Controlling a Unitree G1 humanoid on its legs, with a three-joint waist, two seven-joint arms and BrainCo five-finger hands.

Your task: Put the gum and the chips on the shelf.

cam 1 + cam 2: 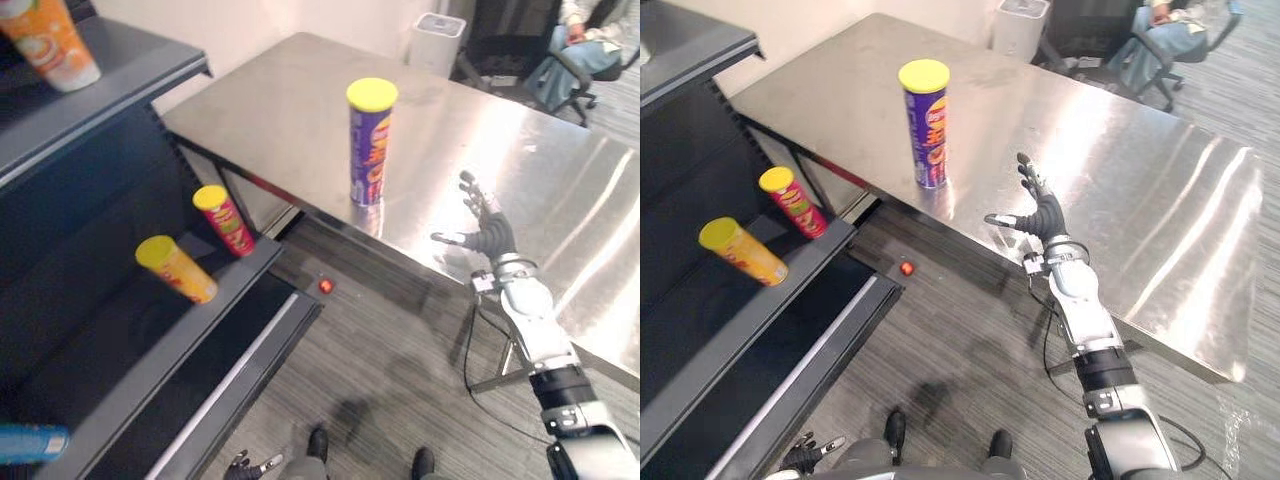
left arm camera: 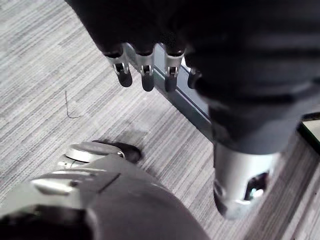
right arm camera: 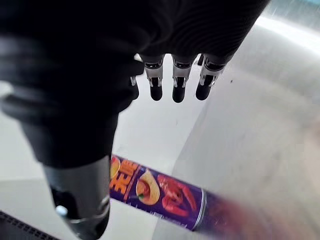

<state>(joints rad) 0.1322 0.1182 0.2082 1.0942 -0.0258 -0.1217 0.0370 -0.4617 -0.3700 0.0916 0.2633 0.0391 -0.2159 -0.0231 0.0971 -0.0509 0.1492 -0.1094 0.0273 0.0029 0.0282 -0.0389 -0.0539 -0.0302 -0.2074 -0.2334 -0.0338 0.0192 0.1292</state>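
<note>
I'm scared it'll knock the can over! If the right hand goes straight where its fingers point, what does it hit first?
Probably nothing: the right hand points across the shiny table, passing beside the purple can, which stands toward its thumb. Depth is hard to judge.

Centre frame: chips can [image 1: 370, 145] upright on table [image 1: 300, 90]. Lower left: front tube [image 1: 177, 269] and rear tube [image 1: 225, 220] side by side on shelf [image 1: 125, 340], left of table.

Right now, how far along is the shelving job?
Done: an orange chip can and a red chip can sit on the shelf. In hand: nothing; the right hand is open above the steel table, apart from the upright purple chip can; the left hand hangs open near the floor. Left: shelve that can.
</note>
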